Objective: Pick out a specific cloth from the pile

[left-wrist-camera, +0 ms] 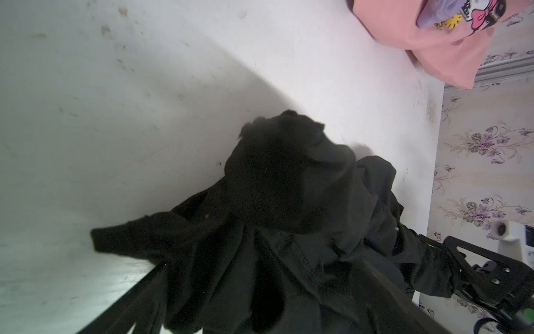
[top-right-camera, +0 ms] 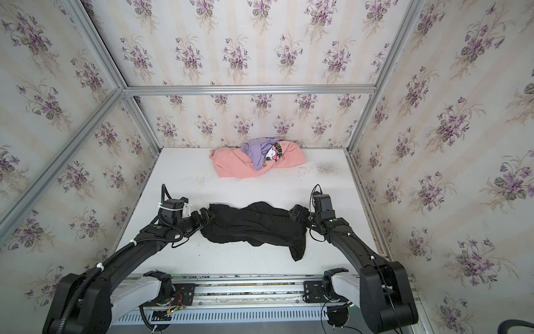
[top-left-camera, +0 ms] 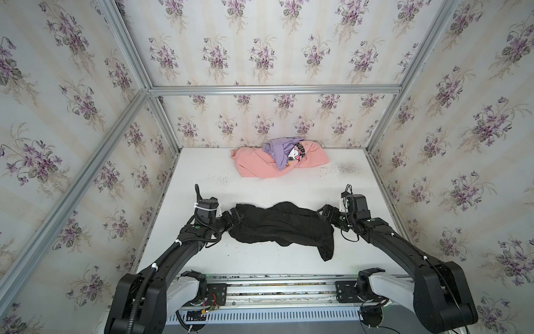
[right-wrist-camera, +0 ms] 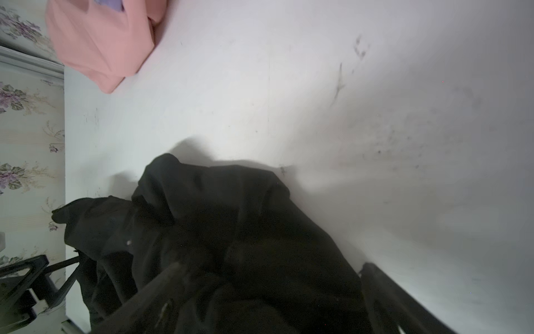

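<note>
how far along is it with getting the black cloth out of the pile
Done: the large plain black fabric garment lies apart on the white table, near the front, clear of the salmon-pink cartoon-print sweatshirt and small lilac garment at the back wall. In hand: left gripper and right gripper sit at its two ends, jaws wide, cloth slack. Remaining: probably just withdrawing the arms.
</note>
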{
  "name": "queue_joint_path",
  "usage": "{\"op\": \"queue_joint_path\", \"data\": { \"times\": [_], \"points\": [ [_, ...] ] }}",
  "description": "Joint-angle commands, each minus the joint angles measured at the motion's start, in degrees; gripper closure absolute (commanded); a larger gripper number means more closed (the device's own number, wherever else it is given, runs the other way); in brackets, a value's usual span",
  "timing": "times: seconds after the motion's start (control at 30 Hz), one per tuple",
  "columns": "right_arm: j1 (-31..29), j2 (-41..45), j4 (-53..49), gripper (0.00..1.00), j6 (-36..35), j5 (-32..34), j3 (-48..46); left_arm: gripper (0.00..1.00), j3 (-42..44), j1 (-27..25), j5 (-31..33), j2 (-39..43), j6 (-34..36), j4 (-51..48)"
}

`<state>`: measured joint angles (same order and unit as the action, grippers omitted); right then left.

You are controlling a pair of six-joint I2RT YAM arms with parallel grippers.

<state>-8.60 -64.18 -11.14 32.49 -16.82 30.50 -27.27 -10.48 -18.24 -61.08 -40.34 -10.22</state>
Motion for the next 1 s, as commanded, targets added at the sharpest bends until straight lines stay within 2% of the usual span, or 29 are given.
{"op": "queue_joint_path", "data": {
  "times": [0.0, 0.13, 0.33, 0.43, 0.53, 0.6, 0.7, 0.77, 0.87, 0.9, 0.93, 0.97],
  "points": [
    [-0.06, 2.22, -4.56, 0.01, -3.01, 4.25, 3.47, 0.01, -2.05, 0.11, 4.35, 2.87, 3.56, -4.14],
    [0.16, 3.86, -4.69, 0.01, -6.73, 8.83, 5.94, 0.0, -5.49, 0.37, 9.48, 6.92, 8.19, -9.01],
    [0.79, 4.45, 2.71, 0.01, -13.61, 19.24, 6.41, 0.0, -9.77, 0.55, 19.51, 10.88, 14.17, -10.17],
    [0.82, 5.45, 11.81, 0.01, -19.39, 25.91, 3.32, 0.0, -11.2, 0.55, 27.3, 10.74, 14.66, -8.81],
    [0.78, 4.81, 25.78, 0.01, -26.66, 31.2, -2.65, 0.0, -11.43, 0.55, 39.27, 8.81, 15.56, -5.67],
    [0.78, 2.45, 35.21, 0.01, -31.46, 32.57, -6.45, 0.0, -11.23, 0.55, 45.08, 5.46, 20.79, -1.69],
    [0.77, -3.5, 43.66, 0.01, -35.61, 34.36, -8.24, 0.01, -10.94, 0.55, 48.48, -1.25, 27.06, 5.35],
    [0.86, -7.71, 47.7, 0.01, -38.28, 33.68, -8.69, 0.02, -11.21, 0.95, 48.46, -5.43, 30.41, 9.03],
    [0.83, -14.93, 56.0, 0.01, -40.08, 33.93, -9.62, 0.02, -11.59, 2.8, 43.15, -11.9, 34.27, 13.1],
    [1.0, -14.72, 49.91, 0.01, -39.16, 32.3, -7.15, 0.03, -11.36, 3.66, 41.29, -13.21, 34.71, 14.57],
    [1.52, -15.0, 49.19, 0.01, -38.49, 30.54, -6.33, 0.03, -11.11, 4.35, 39.04, -13.87, 35.15, 15.81],
    [1.86, -16.8, 55.04, 0.01, -37.86, 29.4, -7.59, 0.03, -10.4, 4.95, 36.62, -14.36, 36.12, 18.15]
  ]
}}
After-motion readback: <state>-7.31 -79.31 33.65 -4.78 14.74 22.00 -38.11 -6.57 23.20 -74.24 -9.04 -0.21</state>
